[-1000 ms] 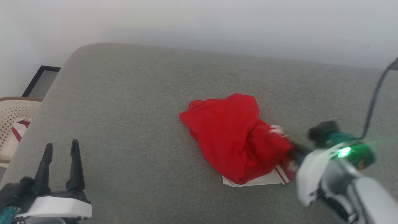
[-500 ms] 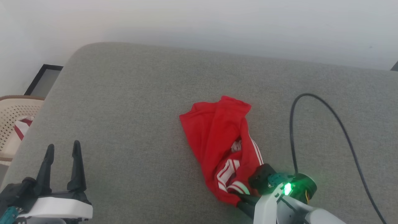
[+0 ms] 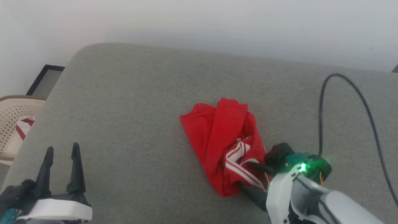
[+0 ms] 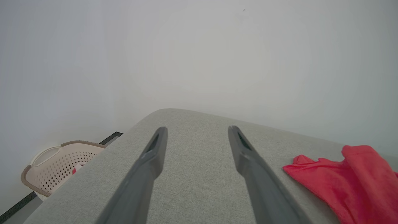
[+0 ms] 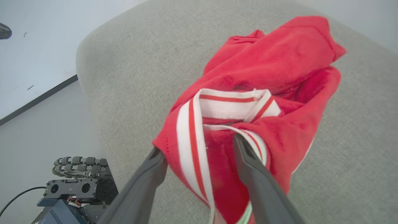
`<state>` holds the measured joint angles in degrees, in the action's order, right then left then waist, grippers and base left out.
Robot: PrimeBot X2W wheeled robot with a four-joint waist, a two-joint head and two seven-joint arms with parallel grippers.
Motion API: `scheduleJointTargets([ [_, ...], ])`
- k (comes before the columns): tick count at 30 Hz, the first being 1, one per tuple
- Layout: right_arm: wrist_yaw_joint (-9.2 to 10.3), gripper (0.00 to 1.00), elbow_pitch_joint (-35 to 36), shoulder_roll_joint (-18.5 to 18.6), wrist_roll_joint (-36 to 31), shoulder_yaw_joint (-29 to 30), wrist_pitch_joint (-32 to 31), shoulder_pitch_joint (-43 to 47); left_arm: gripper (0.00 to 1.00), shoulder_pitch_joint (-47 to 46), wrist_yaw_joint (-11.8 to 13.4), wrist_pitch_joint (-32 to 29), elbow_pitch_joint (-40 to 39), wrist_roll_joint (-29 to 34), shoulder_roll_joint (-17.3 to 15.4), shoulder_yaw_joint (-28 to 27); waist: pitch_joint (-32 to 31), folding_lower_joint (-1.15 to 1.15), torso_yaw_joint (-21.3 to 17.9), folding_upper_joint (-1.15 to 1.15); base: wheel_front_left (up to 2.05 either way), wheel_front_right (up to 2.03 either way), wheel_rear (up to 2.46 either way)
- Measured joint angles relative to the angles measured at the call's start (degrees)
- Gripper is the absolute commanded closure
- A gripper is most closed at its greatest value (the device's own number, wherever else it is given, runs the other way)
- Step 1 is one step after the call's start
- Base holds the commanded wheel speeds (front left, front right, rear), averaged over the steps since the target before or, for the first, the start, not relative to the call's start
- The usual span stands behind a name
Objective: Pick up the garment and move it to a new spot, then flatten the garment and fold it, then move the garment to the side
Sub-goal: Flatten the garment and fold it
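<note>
On the grey cushion [image 3: 130, 102]: I see the garment [image 3: 214, 137] lying in a crumpled heap about midway between the far and near edges. It sits somewhat right of centre, well clear of the rounded far-left corner.
Cloth: the body is bright red and bunched into folds. A white band with thin red stripes loops open at the near-right end of the heap, and I see it most clearly in the right wrist view.
Right side: the right gripper [image 3: 245, 175] has its fingers spread and straddles that near-right end. One finger lies against the outside of the red cloth and the other pokes in under the striped band. I see cloth between them, but they are not pressed onto it.
Right wrist: a green light [image 3: 302, 167] glows there, and a black cable [image 3: 320, 118] arcs up from it over the right part of the cushion.
Left side: the left gripper [image 3: 62, 147] is held over the near-left corner with its fingers spread and nothing between them. It points toward the far edge and is well apart from the garment.
Off the left edge: a beige perforated basket [image 3: 11, 110] holds a red-and-white cloth scrap [image 3: 23, 127]. I see grey floor past it, edged by a black strip along the wall [image 3: 199, 21].
Beside the cushion, right wrist view: I make out a dark wheeled base [image 5: 79, 177] on the grey floor.
</note>
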<state>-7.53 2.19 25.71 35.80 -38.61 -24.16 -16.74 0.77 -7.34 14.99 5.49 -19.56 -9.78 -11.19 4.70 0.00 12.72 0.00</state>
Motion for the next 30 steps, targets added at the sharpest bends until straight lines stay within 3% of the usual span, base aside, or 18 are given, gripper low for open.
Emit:
scheduleJointTargets([
  [15,0.01,0.00,0.5,1.1,-1.1,8.3,-4.5,-6.6,0.00,-0.3,0.0,0.0,0.2,0.1,1.1,1.2,1.1,0.00,3.2,0.00,0.00,0.00,0.00],
  [21,0.03,0.00,-6.7,0.8,-1.5,9.1,-6.8,-10.4,0.00,-1.1,0.0,0.0,0.7,0.1,1.5,3.0,1.3,0.00,5.1,0.00,0.00,0.00,0.00],
  [30,0.02,0.00,-19.6,-2.5,-0.5,4.4,-11.0,-17.1,0.00,-2.3,0.0,0.0,1.9,0.1,1.9,5.3,2.6,0.00,8.4,0.00,0.00,0.00,0.00],
])
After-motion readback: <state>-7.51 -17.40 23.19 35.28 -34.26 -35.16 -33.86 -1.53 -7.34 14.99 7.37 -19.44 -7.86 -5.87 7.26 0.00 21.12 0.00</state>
